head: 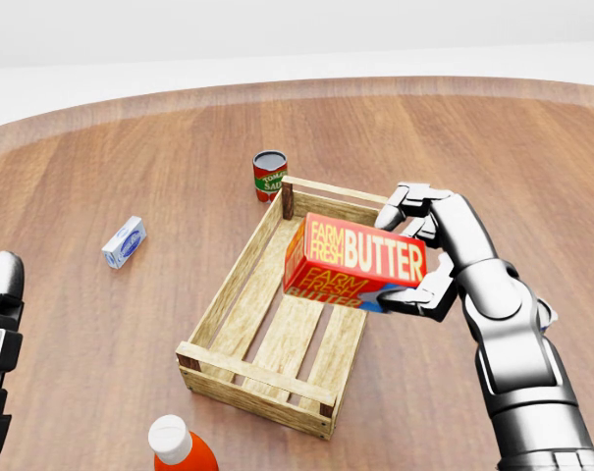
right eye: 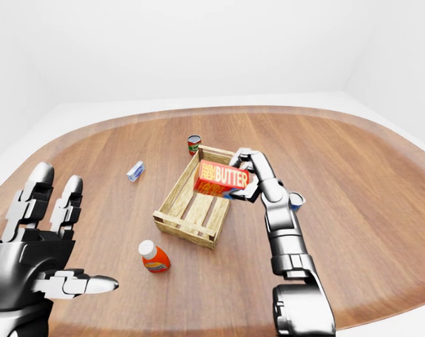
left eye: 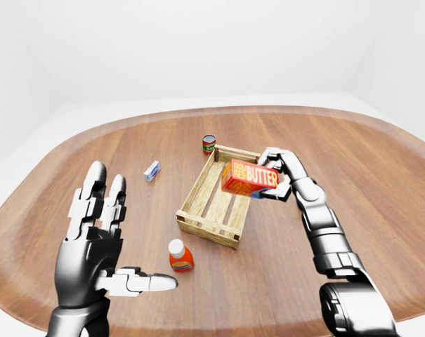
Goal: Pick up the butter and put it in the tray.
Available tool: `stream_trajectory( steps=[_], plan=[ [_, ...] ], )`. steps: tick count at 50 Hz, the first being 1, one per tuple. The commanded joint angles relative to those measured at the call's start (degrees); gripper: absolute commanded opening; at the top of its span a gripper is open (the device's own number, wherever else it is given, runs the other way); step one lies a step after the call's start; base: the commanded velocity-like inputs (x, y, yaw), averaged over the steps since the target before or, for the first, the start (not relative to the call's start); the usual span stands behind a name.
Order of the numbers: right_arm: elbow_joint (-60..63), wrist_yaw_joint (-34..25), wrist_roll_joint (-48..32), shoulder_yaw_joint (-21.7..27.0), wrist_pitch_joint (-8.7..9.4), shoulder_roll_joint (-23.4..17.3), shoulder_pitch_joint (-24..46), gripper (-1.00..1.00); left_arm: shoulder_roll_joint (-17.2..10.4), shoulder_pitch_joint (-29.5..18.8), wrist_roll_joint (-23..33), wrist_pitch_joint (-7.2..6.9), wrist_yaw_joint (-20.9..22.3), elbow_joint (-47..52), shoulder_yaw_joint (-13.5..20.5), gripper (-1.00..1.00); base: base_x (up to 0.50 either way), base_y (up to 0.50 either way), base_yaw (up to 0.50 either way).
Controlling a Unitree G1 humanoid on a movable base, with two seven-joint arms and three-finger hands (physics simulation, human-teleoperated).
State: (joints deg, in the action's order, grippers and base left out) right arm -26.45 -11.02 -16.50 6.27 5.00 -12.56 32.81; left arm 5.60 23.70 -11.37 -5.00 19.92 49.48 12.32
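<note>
The butter (head: 353,261) is a red box labelled "FARM FRESH BUTTER". My right hand (head: 411,251) is shut on its right end, fingers over the top and thumb underneath. It holds the box tilted in the air over the upper right part of the tray (head: 228,289), a slatted wooden crate in the middle of the table. The box does not touch the crate floor. My left hand (left eye: 121,232) is open and empty, fingers spread, at the lower left of the left-eye view, well left of the tray.
A red can (head: 269,175) stands just beyond the tray's top corner. A small blue-white carton (head: 124,241) lies to the tray's left. An orange bottle with a white cap (head: 179,446) stands below the tray. The round wooden table's edge (left eye: 381,319) is close.
</note>
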Motion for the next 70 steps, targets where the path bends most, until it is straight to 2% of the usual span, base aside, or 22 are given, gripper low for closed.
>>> stream_trajectory(
  steps=[1,7,16,25,29,36,43,51,56,60,70],
  plan=[
    [-26.4,8.0,5.7,-1.6,0.0,2.9,11.7,-1.0,0.0,0.5,-0.1,0.0,0.1,0.3,-0.2,1.0,0.0,0.0,0.0],
    [-35.2,10.8,6.3,-2.4,0.0,3.7,16.2,-1.0,0.0,0.4,-0.4,0.0,0.2,0.5,0.1,1.0,0.0,0.0,0.0],
    [-41.3,13.3,7.2,-2.6,0.0,6.5,19.5,-1.0,0.3,0.8,-0.7,0.0,0.7,1.3,0.5,1.0,0.0,0.0,0.0],
    [-44.4,18.0,4.7,-3.5,0.0,8.7,22.0,-1.0,0.3,0.6,-0.2,0.0,0.6,0.7,-0.1,1.0,0.0,0.0,0.0],
    [-44.9,18.0,4.3,-3.5,0.0,9.3,22.2,-1.0,0.1,0.1,-0.4,0.0,0.4,0.5,0.2,1.0,0.0,0.0,0.0],
    [-46.4,22.5,1.5,-4.2,0.0,10.4,22.3,-1.0,0.4,1.0,-0.1,0.0,0.9,-0.2,-0.3,1.0,0.0,0.0,0.0],
    [-47.1,22.2,1.9,-3.1,0.0,11.6,22.9,-1.0,0.2,0.7,-1.0,0.0,1.0,1.3,0.5,1.0,0.0,0.0,0.0],
    [-47.8,27.4,0.4,-3.6,0.0,12.5,23.0,-1.0,0.5,0.1,-1.8,0.0,1.6,1.2,1.9,1.0,0.0,0.0,0.0],
    [-48.2,28.6,0.5,-2.9,0.0,12.6,22.9,-1.0,1.0,1.2,-0.5,0.0,1.9,1.0,0.3,1.0,0.0,0.0,0.0],
    [-48.6,32.6,-0.6,-3.1,0.0,12.0,22.9,-1.0,0.6,0.9,-0.9,0.0,1.5,1.9,0.5,1.0,0.0,0.0,0.0],
    [-49.0,37.1,-3.4,-3.4,0.0,11.8,22.2,-1.0,0.6,1.1,-1.0,0.0,1.6,1.9,0.5,1.0,0.0,0.0,0.0]
  ],
)
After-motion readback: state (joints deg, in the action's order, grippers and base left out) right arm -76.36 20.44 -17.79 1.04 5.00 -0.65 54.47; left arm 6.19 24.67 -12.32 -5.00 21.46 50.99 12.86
